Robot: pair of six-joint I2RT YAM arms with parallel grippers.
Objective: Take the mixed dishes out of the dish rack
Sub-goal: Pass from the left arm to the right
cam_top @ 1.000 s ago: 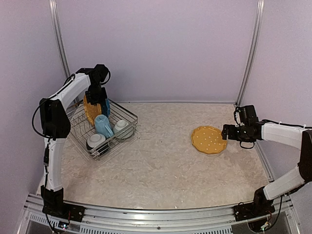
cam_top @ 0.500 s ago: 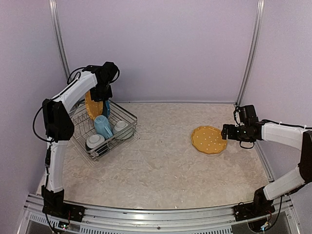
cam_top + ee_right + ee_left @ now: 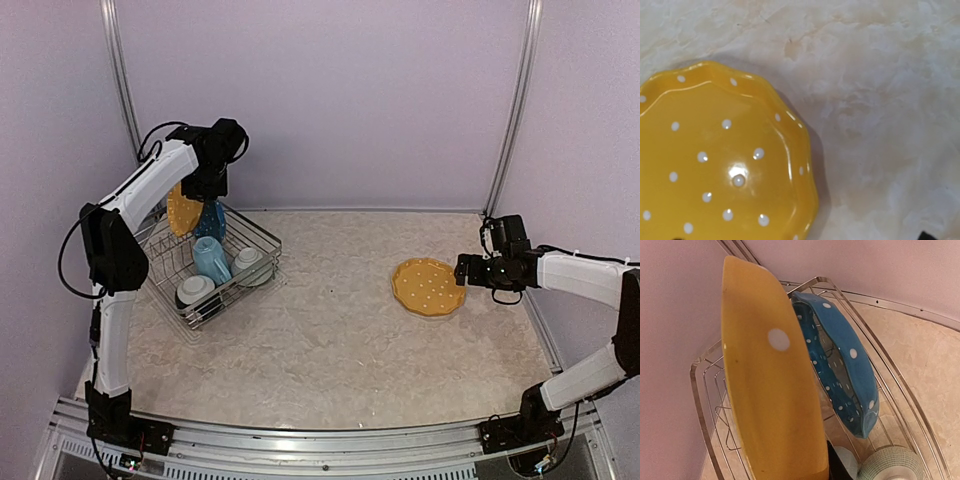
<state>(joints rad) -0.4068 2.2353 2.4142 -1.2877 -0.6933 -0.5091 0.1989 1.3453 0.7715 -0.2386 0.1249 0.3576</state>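
Observation:
My left gripper point(image 3: 205, 186) is shut on the rim of an orange-yellow dotted plate point(image 3: 184, 210) and holds it on edge above the back of the dish rack point(image 3: 264, 238). In the left wrist view this plate point(image 3: 770, 390) fills the left, with the blue dotted plate point(image 3: 845, 365) upright in the rack behind it. The blue plate point(image 3: 211, 221), a light blue mug point(image 3: 211, 258) and two white bowls point(image 3: 197, 290) point(image 3: 252, 263) are in the rack. The second orange-yellow plate point(image 3: 428, 286) lies flat on the table. My right gripper point(image 3: 466, 271) is open just right of it.
The rack stands at the far left near the left wall and a metal frame post point(image 3: 122, 80). The right wrist view shows the flat plate point(image 3: 715, 160) on the marbled tabletop point(image 3: 880, 100). A bowl's edge point(image 3: 890, 465) shows low in the rack.
My left gripper has lifted the orange-yellow plate up out of the rack's dividers and a little leftward. The right arm and the plate on the table have not moved.

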